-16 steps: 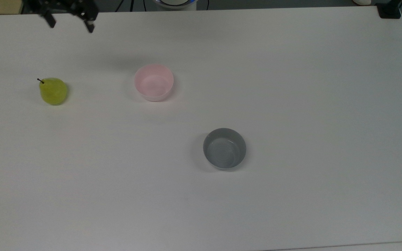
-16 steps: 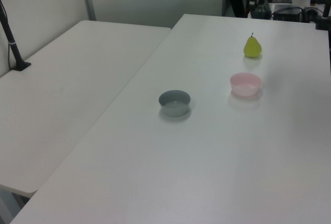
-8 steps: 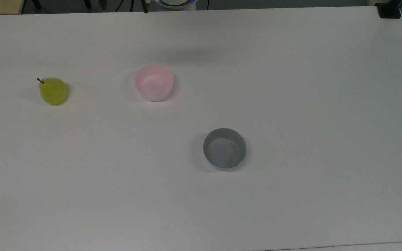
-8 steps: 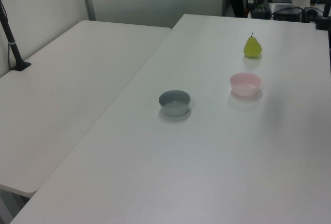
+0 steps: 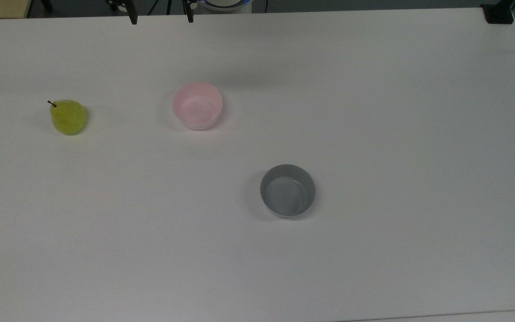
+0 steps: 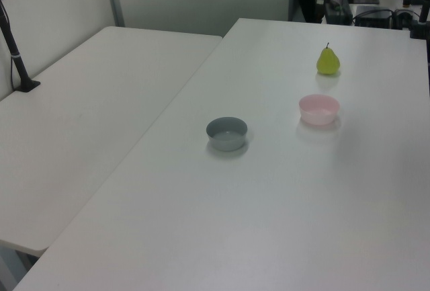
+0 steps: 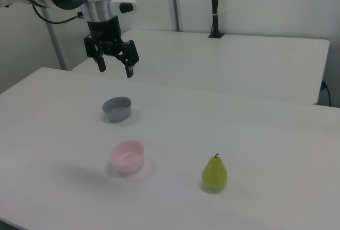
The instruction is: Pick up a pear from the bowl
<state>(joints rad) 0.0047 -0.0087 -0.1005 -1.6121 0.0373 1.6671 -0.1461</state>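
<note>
1. Right view shows the gripper (image 7: 113,67) hanging high above the counter (image 7: 255,134) with its fingers spread and nothing between them, well away from the grey bowl (image 7: 117,108).
2. The pear (image 7: 214,173) stands upright on the bare counter, well apart from the pink bowl (image 7: 127,156) to the right view's left; the bowl looks empty, and the pear was already out of it earlier.
3. In the top view the pear (image 5: 68,116) sits nearer the top view's left edge, the pink bowl (image 5: 197,105) mid-counter.
4. Open surface surrounds every item, so a descent from above should meet nothing.
</note>
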